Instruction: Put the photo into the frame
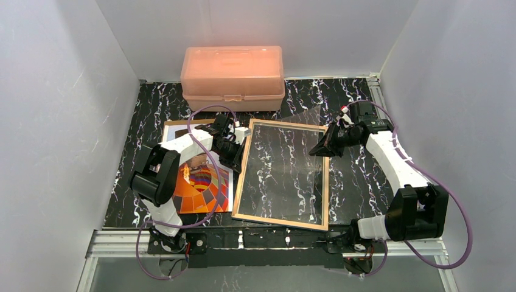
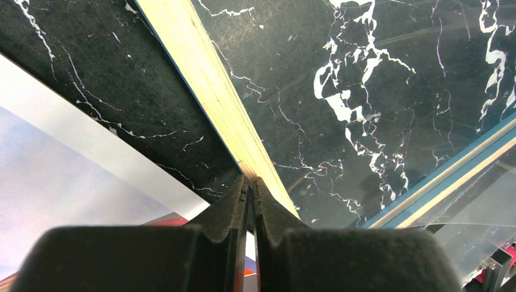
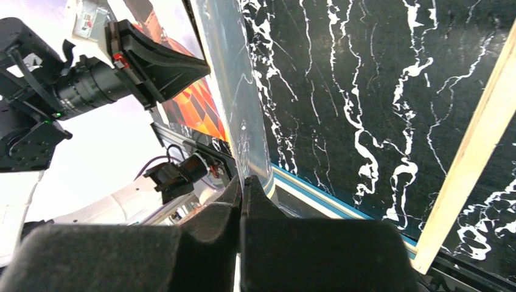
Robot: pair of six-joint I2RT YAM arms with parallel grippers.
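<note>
No lettering, brand, number or sign can be read in any of the three views. The only candidate is a small pale sticker (image 3: 91, 18) beside the left arm's wrist camera (image 3: 91, 91), seen from the right wrist. Its dark print is too small and blurred to make out.
</note>
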